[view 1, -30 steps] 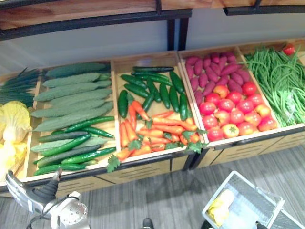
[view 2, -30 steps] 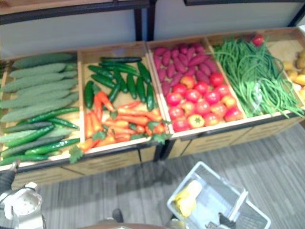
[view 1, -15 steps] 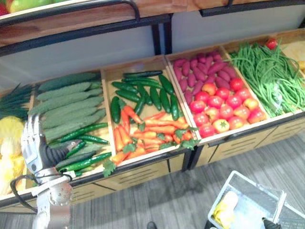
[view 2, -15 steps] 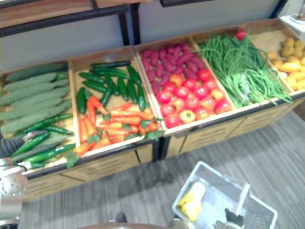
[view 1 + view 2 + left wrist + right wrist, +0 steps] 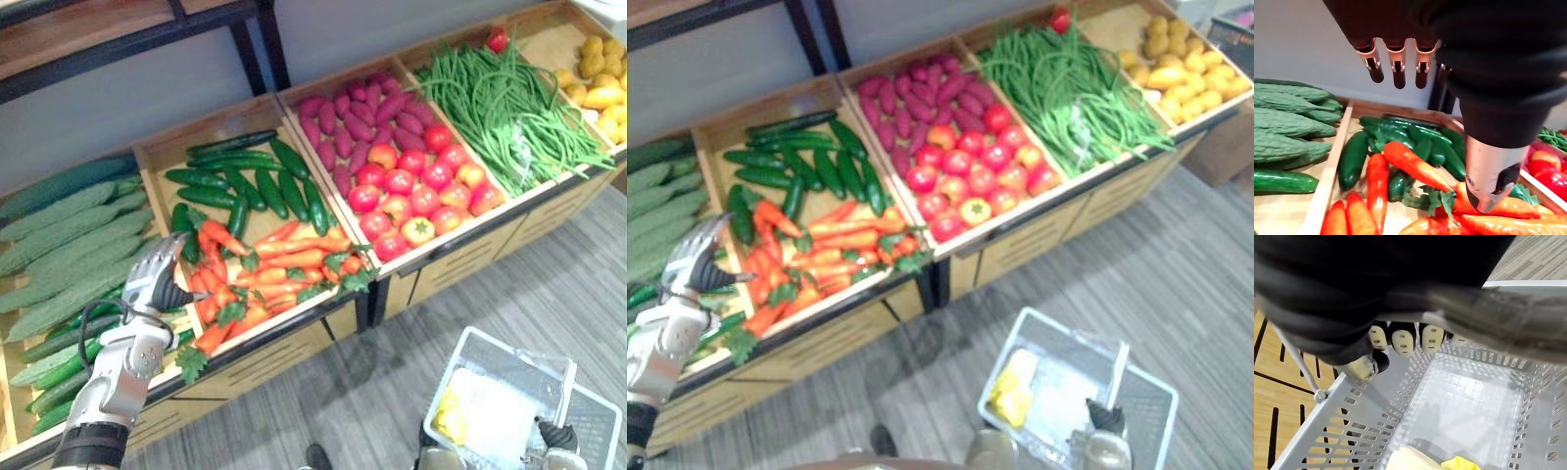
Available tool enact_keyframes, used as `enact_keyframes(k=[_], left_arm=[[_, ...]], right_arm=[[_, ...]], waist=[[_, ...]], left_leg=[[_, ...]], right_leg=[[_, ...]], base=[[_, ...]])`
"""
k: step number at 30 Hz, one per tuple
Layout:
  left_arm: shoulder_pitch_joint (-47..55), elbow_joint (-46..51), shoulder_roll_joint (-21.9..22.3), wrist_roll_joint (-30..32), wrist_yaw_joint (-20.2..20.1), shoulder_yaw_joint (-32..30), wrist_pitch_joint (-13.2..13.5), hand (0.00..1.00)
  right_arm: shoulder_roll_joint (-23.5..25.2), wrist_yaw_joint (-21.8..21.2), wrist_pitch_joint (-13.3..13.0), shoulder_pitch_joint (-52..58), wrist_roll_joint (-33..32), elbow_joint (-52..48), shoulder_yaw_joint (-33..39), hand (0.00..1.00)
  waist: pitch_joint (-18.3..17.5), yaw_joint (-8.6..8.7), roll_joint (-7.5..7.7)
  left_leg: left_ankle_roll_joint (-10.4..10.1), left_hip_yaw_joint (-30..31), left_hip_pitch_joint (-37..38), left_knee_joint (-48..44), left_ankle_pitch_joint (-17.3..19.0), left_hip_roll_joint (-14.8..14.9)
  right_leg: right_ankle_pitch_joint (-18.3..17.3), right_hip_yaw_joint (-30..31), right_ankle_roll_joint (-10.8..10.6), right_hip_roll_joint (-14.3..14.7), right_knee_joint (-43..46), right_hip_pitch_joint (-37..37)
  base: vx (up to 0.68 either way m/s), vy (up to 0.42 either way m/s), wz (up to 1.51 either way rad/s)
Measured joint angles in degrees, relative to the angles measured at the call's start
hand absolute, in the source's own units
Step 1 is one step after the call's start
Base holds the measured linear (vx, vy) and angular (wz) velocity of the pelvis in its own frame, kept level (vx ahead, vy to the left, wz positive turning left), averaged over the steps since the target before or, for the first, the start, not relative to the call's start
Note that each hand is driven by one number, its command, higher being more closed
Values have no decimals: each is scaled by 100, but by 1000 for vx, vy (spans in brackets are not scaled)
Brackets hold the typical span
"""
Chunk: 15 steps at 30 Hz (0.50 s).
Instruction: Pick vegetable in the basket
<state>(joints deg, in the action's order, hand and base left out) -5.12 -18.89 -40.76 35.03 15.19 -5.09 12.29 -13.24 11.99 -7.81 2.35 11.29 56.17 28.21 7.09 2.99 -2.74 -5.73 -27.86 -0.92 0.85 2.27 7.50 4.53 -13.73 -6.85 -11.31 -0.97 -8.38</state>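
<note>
The left hand (image 5: pixel 155 279), fingers straight and relaxed, hovers over the leftmost carrots (image 5: pixel 284 264), while the right hand (image 5: pixel 1400 340) is curled round the handle (image 5: pixel 1508 318) of the grey basket (image 5: pixel 509 346) at near right.

The basket handle (image 5: pixel 1498 320) is blurred; yellow item (image 5: pixel 1457 463) in the basket (image 5: pixel 1352 396) cut off by the edge.

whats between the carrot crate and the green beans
A wooden crate holding purple sweet potatoes at the back and tomatoes in front; both eye views show it.
</note>
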Motion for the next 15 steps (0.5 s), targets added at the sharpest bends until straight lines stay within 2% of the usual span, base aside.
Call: enact_keyframes(k=[10, 15], left_arm=[[-418, 5, -268, -62, -90, 560, 220, 0], [-479, 22, -422, -306, -377, 1016, 437, 0]], right_arm=[[0, 5, -18, -5, 0, -145, -146, 100], [0, 7, -40, -15, -1, -158, -160, 100]], waist=[[74, 20, -43], [167, 83, -34]], left_leg=[[-30, -131, -11, 8, 21, 9], [-47, -139, -10, 5, 57, 13]], right_leg=[[15, 163, 3, 33, -9, -133], [15, 174, 3, 32, -9, -142]], base=[[-6, -37, -10], [-16, -37, -1]])
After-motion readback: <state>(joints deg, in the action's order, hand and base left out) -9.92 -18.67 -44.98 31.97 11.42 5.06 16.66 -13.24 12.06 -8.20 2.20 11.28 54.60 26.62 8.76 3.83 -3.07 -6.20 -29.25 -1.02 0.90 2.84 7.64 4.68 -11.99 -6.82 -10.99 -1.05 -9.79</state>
